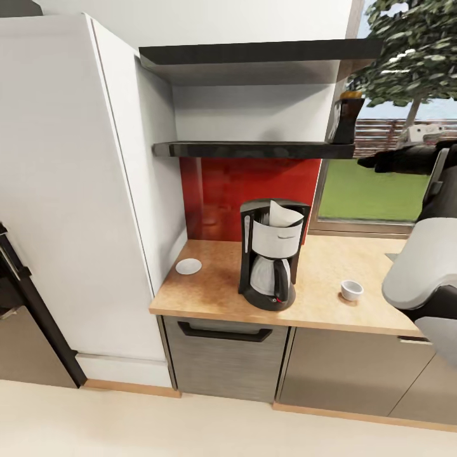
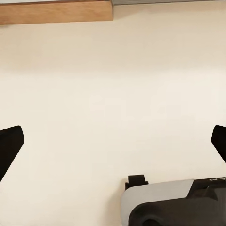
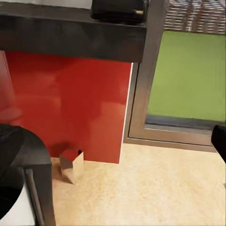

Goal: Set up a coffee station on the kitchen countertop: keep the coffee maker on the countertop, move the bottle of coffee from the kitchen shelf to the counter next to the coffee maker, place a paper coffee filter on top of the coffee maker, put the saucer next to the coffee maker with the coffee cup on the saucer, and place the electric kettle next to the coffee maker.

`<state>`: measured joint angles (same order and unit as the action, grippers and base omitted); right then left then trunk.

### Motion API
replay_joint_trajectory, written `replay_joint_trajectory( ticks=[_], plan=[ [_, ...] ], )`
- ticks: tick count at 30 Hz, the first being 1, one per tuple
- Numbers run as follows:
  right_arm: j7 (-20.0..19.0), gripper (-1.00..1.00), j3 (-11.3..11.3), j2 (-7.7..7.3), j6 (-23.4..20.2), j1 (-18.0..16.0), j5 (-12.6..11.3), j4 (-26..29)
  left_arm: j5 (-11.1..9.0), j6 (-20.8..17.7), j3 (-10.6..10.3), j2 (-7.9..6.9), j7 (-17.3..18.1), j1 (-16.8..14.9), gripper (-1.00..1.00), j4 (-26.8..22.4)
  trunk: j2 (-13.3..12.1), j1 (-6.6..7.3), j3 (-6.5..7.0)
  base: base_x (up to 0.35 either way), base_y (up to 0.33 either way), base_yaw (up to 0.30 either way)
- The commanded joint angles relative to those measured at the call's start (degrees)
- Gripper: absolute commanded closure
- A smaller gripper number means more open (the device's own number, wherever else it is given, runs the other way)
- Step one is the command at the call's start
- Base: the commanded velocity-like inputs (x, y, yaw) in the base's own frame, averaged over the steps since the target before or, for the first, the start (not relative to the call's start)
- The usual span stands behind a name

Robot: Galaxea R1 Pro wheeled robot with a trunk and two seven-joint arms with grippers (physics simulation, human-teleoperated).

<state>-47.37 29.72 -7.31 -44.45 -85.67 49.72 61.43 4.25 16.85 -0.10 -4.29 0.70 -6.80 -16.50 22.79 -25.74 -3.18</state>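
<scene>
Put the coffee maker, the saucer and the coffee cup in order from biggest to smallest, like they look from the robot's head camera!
1. coffee maker, by far the biggest.
2. saucer.
3. coffee cup, slightly narrower than the saucer but taller, so those two are nearly a tie.

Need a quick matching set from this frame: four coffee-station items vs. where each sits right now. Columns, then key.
Items:
1. bottle of coffee
2. paper coffee filter
3. saucer
4. coffee cup

Places:
A. on the kitchen countertop, left of the coffee maker
B. in the top of the coffee maker
C. right end of the lower kitchen shelf
D. on the countertop, right of the coffee maker

Pairs: 1-C, 2-B, 3-A, 4-D
</scene>
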Motion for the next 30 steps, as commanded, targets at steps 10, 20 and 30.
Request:
replay_joint_trajectory(
  ticks=[10,20,30],
  plan=[
    [-4.9,-1.00,0.1,-0.13,-0.2,-0.2,0.3,2.5,0.4,0.2,0.0,0.00,0.0,-0.1,-1.00,0.1,0.1,-0.04,-0.14,0.006,0.000,0.000],
    [-5.4,-1.00,0.1,-0.18,-0.2,-0.2,0.2,6.5,0.4,0.2,0.0,0.07,0.0,-0.1,-1.00,0.1,0.1,-0.04,-0.14,0.095,0.000,0.000],
    [-6.9,-1.00,-0.4,-0.13,-5.2,-0.8,0.2,9.4,0.3,0.2,0.0,-0.01,-0.1,-0.1,-1.00,0.1,0.1,-0.04,-0.14,0.114,0.000,0.000]
  ],
)
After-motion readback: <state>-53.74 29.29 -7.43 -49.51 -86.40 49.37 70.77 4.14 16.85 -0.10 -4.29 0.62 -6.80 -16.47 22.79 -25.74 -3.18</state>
